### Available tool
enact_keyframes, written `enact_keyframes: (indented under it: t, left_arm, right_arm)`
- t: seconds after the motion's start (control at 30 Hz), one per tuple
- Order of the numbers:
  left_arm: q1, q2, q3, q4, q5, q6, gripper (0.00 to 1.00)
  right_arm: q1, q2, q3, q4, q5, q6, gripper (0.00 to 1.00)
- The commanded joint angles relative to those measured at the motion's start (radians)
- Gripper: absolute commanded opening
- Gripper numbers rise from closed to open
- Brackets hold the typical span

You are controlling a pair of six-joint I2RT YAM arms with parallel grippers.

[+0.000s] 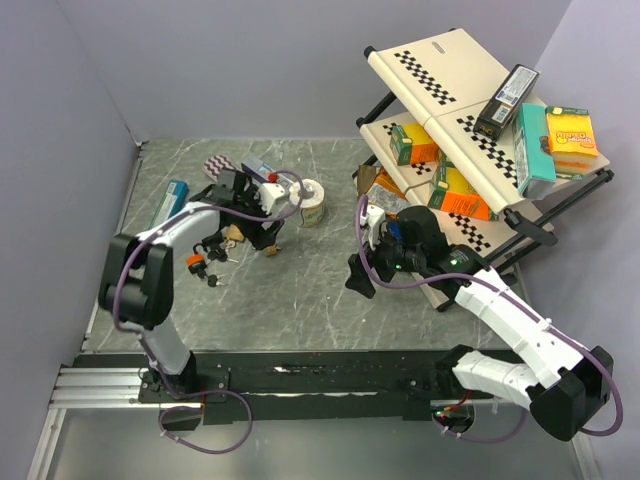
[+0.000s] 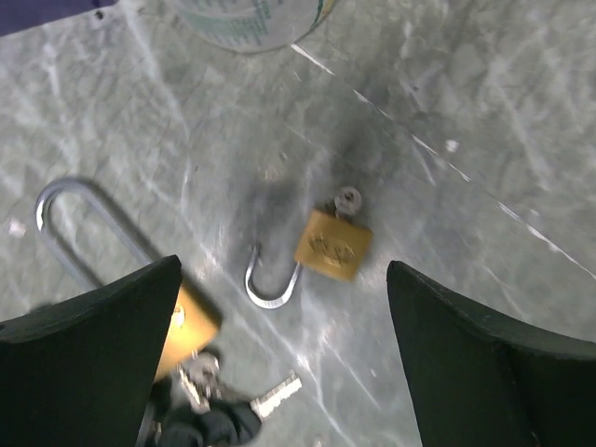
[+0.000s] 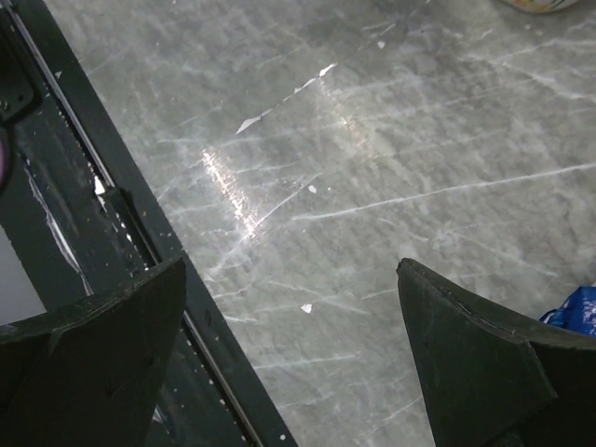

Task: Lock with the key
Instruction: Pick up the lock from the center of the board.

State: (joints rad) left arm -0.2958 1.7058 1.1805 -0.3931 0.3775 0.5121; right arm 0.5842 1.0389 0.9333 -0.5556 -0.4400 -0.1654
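Note:
A small brass padlock (image 2: 332, 244) lies on the marble table with its shackle (image 2: 270, 284) swung open and a key (image 2: 347, 198) in its far end. A larger brass padlock (image 2: 193, 323) with a long shackle (image 2: 74, 223) lies to its left, partly behind my left finger. A bunch of keys (image 2: 233, 414) with black heads lies beside it. My left gripper (image 2: 284, 372) is open and empty, above the table just short of the small padlock. In the top view it (image 1: 268, 240) hovers close to the padlocks (image 1: 233, 233). My right gripper (image 1: 358, 275) is open and empty above bare table (image 3: 289, 363).
A white roll (image 1: 312, 200) stands just beyond the padlocks. More keys (image 1: 196, 262) lie near the left arm. A tilted rack (image 1: 470, 130) with several boxes fills the right side. A blue box (image 1: 170, 200) lies by the left wall. The black rail (image 3: 65, 186) runs along the near edge of the table.

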Motion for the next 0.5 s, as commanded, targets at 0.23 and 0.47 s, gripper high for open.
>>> enact_keyframes:
  t: [0.23, 0.47]
  left_arm:
    - [-0.055, 0.127, 0.065, 0.030, -0.023, 0.104, 0.87]
    - [-0.059, 0.118, -0.001, 0.042, -0.063, 0.143, 0.85]
  right_arm:
    - [-0.009, -0.020, -0.004, 0.000, -0.032, 0.004, 1.00]
    - [-0.009, -0.011, 0.004, -0.001, -0.045, -0.003, 1.00]
